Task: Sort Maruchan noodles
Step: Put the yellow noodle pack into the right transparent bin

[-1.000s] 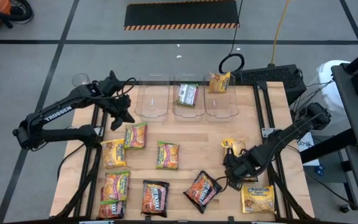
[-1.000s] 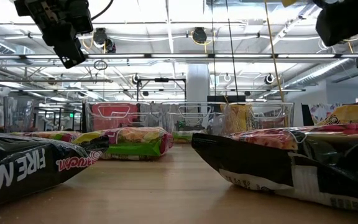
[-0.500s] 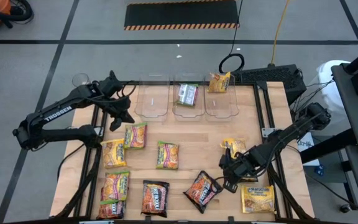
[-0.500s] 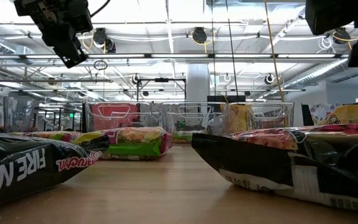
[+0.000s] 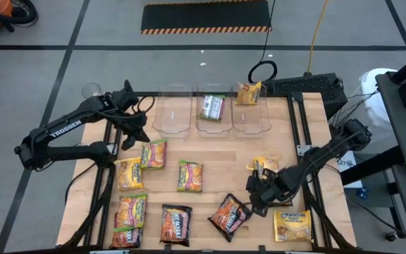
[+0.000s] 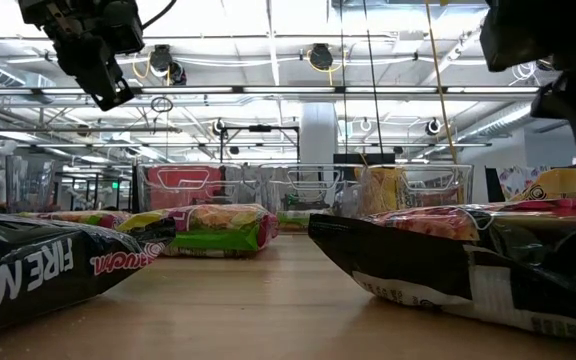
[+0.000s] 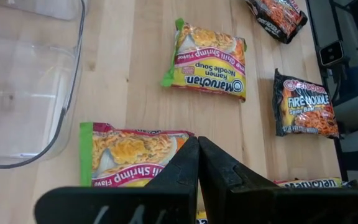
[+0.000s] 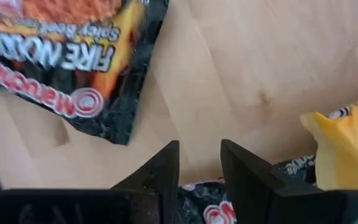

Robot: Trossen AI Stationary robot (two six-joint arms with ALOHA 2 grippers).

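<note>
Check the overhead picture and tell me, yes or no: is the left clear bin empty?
Yes; the left bin holds nothing, while the middle bin and right bin each hold one packet.

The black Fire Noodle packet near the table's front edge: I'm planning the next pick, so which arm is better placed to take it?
Right. The right gripper hovers open beside the black Fire Noodle packet. The left gripper, shut, sits far off by the green-edged packet near the bins.

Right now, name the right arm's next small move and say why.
Probably lower the right gripper onto the black Fire Noodle packet and close. Its fingers stand apart and empty above the wood, with that packet just ahead. The left gripper waits shut by the clear bins.
</note>
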